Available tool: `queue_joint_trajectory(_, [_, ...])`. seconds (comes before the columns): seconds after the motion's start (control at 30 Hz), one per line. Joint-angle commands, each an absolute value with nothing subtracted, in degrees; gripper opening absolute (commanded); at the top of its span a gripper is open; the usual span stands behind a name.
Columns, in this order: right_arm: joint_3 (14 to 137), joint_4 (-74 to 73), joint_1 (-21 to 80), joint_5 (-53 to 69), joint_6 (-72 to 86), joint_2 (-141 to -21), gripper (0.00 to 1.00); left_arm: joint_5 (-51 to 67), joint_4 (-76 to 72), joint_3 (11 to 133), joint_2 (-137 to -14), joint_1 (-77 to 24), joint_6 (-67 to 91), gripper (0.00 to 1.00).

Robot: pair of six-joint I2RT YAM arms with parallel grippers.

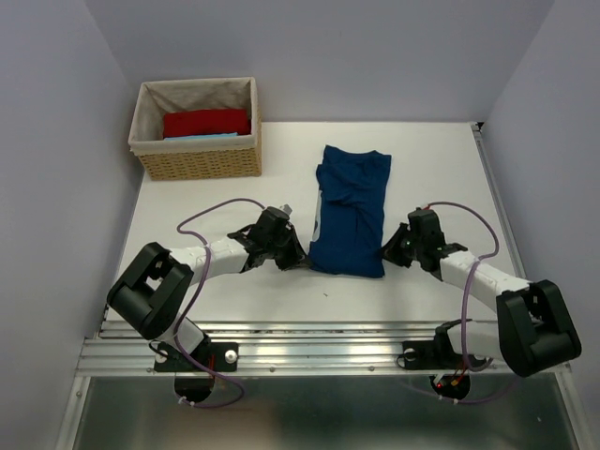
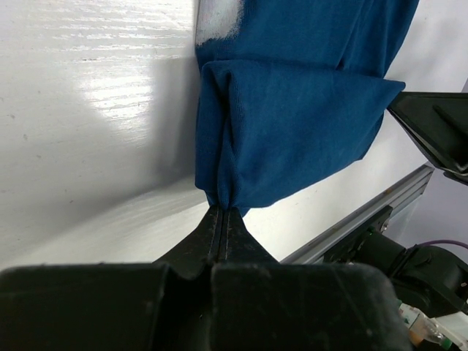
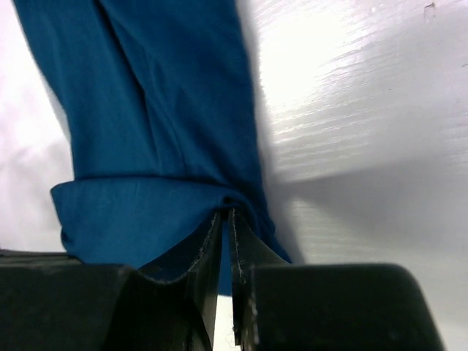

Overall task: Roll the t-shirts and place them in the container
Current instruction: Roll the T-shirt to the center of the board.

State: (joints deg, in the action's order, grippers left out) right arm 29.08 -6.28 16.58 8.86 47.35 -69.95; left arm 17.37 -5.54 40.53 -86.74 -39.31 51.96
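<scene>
Top external view: a navy t-shirt (image 1: pixel 351 211), folded into a long narrow strip, lies on a white table (image 1: pixel 431 169) just right of centre. Its long axis runs from 12 o'clock to 6 o'clock, tilted very slightly, with the near short edge facing the robot. Which end is the collar cannot be told.

Each arm meets that near edge at a corner. The left pincer (image 1: pixel 300 259), at 7 o'clock of the shirt, is clamped together on the corner; its wrist view shows blue cloth bunched at the tips. The right pincer (image 1: pixel 388 251), at 5 o'clock, has its jaws almost together with a sliver of blue cloth in the slit, so it appears to grip the other corner.

Holding both corners level probably lets the arms turn the edge over evenly and roll toward 12 o'clock; the wrist views show the edge already curled once.

At 10 o'clock sits a wicker basket (image 1: pixel 199 165), well apart from the shirt, holding a red cloth (image 1: pixel 206 121) and a light-blue cloth (image 1: pixel 204 137).
</scene>
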Motion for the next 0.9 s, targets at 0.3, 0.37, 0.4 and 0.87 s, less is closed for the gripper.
queue_joint_trajectory(0.3, [29.44, -9.65, 17.4, 4.22, 45.09, -65.59, 0.17, 17.31, -4.75, 42.8, -84.38, -39.29, 51.33, 0.0])
queue_joint_trajectory(0.37, [29.44, -11.77, 17.4, 3.96, 44.65, -63.03, 0.19, 17.31, -4.66, 42.89, -84.37, -39.29, 51.33, 0.0])
queue_joint_trajectory(0.4, [29.36, -13.52, 17.4, 3.87, 44.39, -60.58, 0.21, 17.31, -4.57, 42.89, -84.29, -39.29, 51.24, 0.0])
queue_joint_trajectory(0.87, [42.35, -26.36, 33.01, -3.41, 26.74, -61.15, 0.5, 17.58, -2.46, 44.91, -84.2, -38.59, 50.98, 0.0])
